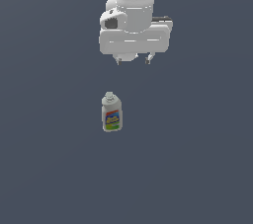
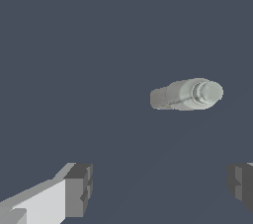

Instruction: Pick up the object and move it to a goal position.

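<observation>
Dark finger pads [image 2: 81,188] fill the near corners of the wrist view, standing wide apart with nothing between them, so the gripper [image 1: 133,61] is spread open and empty. Largest in the exterior view is the white arm [image 1: 136,13], hanging over a bare slate-grey floor [image 1: 197,168] with the fingertips pointing down. Below the gripper and a little off its line stands the bottle [image 1: 111,113], upright, clear of the fingers and untouched. It looks light and stiff: a small plastic shell, much narrower than the open jaws, probably smooth and a bit slippery, and easy to tip if one finger brushes it first. My judgement is that the safest hold is across the flat labelled body, low enough to stay off the tapering shoulder and narrow cap. Only the exterior view shows the coloured label and the gap in height between fingers and bottle; only the wrist view looks down on the round cap [image 2: 207,92] and shows the bottle lying outside the span of the fingers.
</observation>
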You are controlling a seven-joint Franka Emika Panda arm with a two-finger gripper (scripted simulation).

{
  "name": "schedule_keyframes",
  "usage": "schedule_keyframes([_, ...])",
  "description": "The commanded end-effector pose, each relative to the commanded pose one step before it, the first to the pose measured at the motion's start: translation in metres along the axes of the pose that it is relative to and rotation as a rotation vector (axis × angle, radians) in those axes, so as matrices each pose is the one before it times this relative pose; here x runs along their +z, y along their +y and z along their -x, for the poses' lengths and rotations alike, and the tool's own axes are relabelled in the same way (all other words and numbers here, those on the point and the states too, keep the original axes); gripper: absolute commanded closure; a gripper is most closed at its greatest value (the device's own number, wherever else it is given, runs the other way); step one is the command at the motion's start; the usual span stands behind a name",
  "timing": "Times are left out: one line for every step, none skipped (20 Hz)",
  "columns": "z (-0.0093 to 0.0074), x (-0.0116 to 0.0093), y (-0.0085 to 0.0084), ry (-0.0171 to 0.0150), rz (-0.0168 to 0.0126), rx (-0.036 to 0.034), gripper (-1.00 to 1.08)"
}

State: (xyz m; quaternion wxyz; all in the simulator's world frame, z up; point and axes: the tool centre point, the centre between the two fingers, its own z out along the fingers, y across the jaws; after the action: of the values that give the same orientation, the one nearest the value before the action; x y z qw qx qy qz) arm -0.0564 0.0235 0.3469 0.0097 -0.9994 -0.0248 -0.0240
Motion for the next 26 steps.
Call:
schedule_keyframes([0.00000, 0.00000, 0.00001, 0.00000, 0.00000, 0.00000, -0.92])
schedule_keyframes([0.00008, -0.00008, 0.00009, 0.00005, -0.00056, 0.00080, -0.92])
schedule_keyframes([0.00022, -0.00022, 0.00014, 0.00011, -0.00156, 0.00217, -0.92])
schedule_keyframes([0.00035, -0.00035, 0.00032, 0.00018, -0.00258, 0.00359, -0.92])
schedule_keyframes([0.00048, -0.00048, 0.00042, 0.00025, -0.00353, 0.00487, -0.92])
schedule_keyframes([0.00059, -0.00061, 0.00051, 0.00032, -0.00444, 0.00608, -0.92])
schedule_keyframes([0.00070, -0.00073, 0.00064, 0.00039, -0.00537, 0.00725, -0.92])
schedule_keyframes([0.00072, -0.00077, 0.00066, 0.00041, -0.00561, 0.00743, -0.92])
schedule_keyframes([0.00057, -0.00062, 0.00052, 0.00033, -0.00457, 0.00590, -0.92])
schedule_keyframes([0.00043, -0.00047, 0.00042, 0.00025, -0.00350, 0.00438, -0.92])
schedule_keyframes([0.00028, -0.00032, 0.00029, 0.00017, -0.00239, 0.00284, -0.92])
schedule_keyframes([0.00014, -0.00017, 0.00021, 0.00009, -0.00134, 0.00142, -0.92])
schedule_keyframes([0.00000, -0.00001, 0.00000, 0.00000, 0.00000, 0.00000, -0.92])
schedule_keyframes([-0.00011, 0.00012, -0.00009, -0.00006, 0.00079, -0.00113, -0.92])
schedule_keyframes([-0.00007, 0.00010, -0.00018, -0.00005, 0.00092, -0.00033, -0.92])
schedule_keyframes([0.00001, 0.00000, -0.00002, 0.00001, 0.00025, 0.00065, -0.92])
schedule_keyframes([0.00000, 0.00000, -0.00010, -0.00001, -0.00019, -0.00066, -0.92])
schedule_keyframes([-0.00007, 0.00004, 0.00016, -0.00003, -0.00005, -0.00138, -0.92])
schedule_keyframes([-0.00013, 0.00008, 0.00018, -0.00007, -0.00003, -0.00267, -0.92])
schedule_keyframes([-0.00019, 0.00013, 0.00022, -0.00010, 0.00007, -0.00390, -0.92])
schedule_keyframes([-0.00025, 0.00018, 0.00025, -0.00014, 0.00016, -0.00512, -0.92])
schedule_keyframes([-0.00031, 0.00022, 0.00033, -0.00017, 0.00023, -0.00628, -0.92])
schedule_keyframes([-0.00037, 0.00027, 0.00038, -0.00021, 0.00030, -0.00749, -0.92])
schedule_keyframes([-0.00042, 0.00031, 0.00043, -0.00025, 0.00037, -0.00867, -0.92])
schedule_keyframes([-0.00047, 0.00035, 0.00049, -0.00028, 0.00041, -0.00973, -0.92])
schedule_keyframes([-0.00051, 0.00039, 0.00056, -0.00031, 0.00044, -0.01066, -0.92])
